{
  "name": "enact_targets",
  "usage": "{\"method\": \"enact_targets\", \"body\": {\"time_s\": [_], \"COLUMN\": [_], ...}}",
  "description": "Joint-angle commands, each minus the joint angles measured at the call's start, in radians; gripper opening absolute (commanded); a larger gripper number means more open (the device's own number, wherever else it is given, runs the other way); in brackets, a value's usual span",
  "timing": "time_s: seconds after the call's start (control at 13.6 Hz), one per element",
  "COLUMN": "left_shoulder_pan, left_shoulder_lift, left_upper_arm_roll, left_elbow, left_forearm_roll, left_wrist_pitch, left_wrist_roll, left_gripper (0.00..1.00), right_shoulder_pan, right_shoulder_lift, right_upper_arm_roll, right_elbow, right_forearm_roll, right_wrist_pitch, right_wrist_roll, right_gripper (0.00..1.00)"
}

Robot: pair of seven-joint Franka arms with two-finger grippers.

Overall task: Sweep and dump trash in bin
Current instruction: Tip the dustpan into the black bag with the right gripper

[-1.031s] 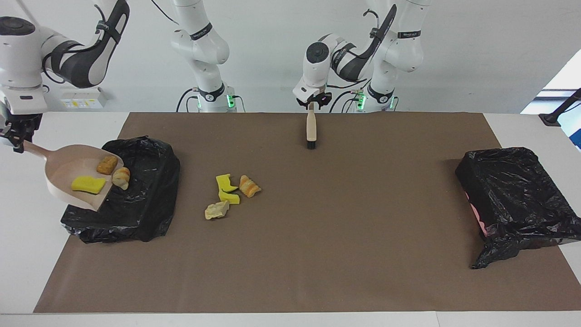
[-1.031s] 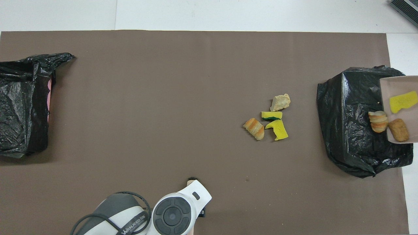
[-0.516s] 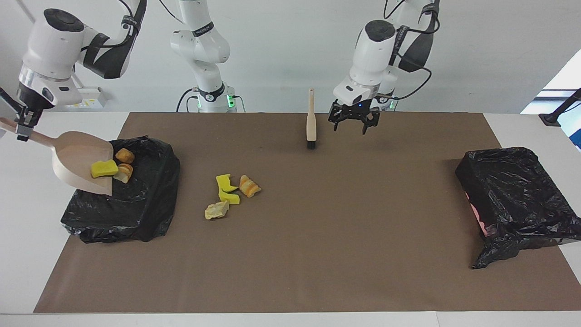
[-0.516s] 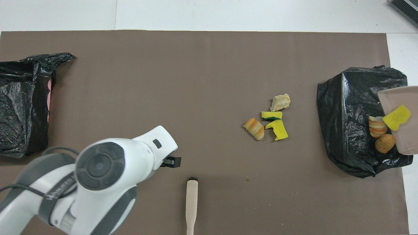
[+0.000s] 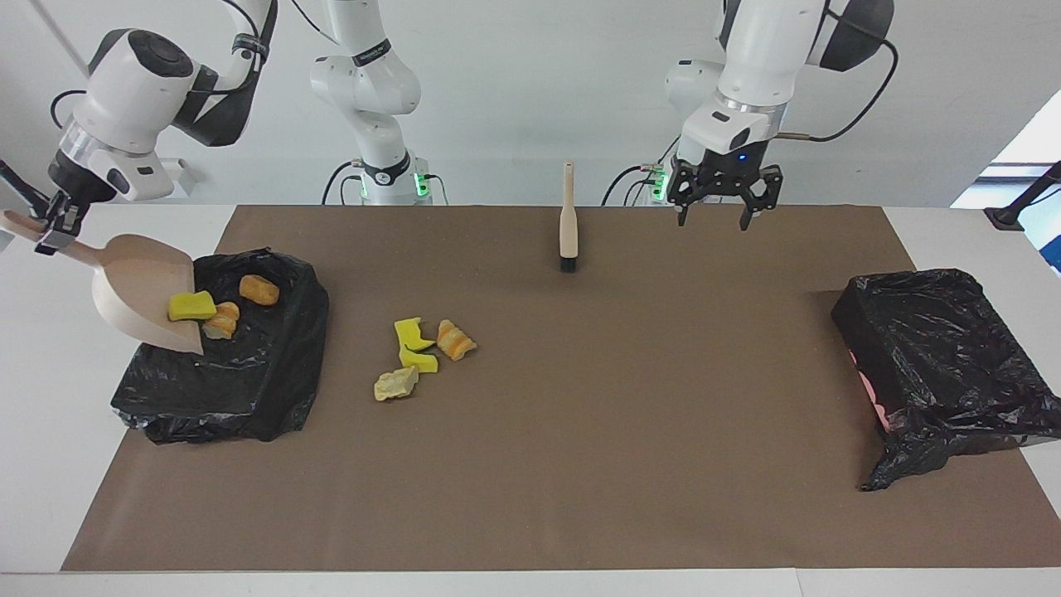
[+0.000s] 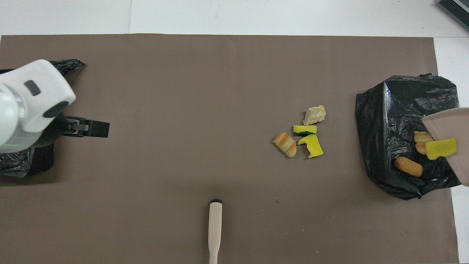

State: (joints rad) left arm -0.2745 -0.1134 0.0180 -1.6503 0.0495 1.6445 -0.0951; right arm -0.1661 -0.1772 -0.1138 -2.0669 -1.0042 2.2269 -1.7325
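Facing view: tilting over bin (image 5: 249,390), dustpan (image 5: 141,286) clamped at its handle by right gripper (image 5: 50,228); yellow chunk (image 5: 191,306) at its lip, striped chunk (image 5: 220,321) and tan chunk (image 5: 259,289) on the bag. Left gripper (image 5: 717,217) up over the mat, fingers spread, empty. Brush (image 5: 568,220) lies alone.

Overhead view: four loose chunks (image 6: 302,134) on mat (image 6: 183,91), between brush and bin.

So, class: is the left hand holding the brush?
No: the left hand hangs open above the mat, while the brush lies apart from it on the mat, untouched.
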Motion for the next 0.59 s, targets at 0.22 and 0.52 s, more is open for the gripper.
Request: {"method": "enact_targets", "body": {"time_s": [0.22,0.52], "left_shoulder_pan": [0.123,0.221], "left_shoulder_lift": [0.110,0.133], "left_upper_arm_roll": [-0.004,-0.007], "left_elbow": [0.213,0.267], "left_forearm_roll": [-0.042,-0.118], "left_wrist_pitch": [-0.211,-0.235], "left_wrist_roll": [0.175,0.289], "left_gripper": [1.00,1.00], "right_shoulder_pan": [0.066,0.103], "right_shoulder_lift": [-0.041,-0.056], "right_upper_arm_roll": [0.003,0.043], "right_elbow": [-0.016,0.055], "right_forearm_roll": [-0.059,-0.068], "right_wrist_pitch": [-0.108,-0.258], "right_wrist_roll": [0.028,0.039], "right_gripper": [0.00,0.00]}}
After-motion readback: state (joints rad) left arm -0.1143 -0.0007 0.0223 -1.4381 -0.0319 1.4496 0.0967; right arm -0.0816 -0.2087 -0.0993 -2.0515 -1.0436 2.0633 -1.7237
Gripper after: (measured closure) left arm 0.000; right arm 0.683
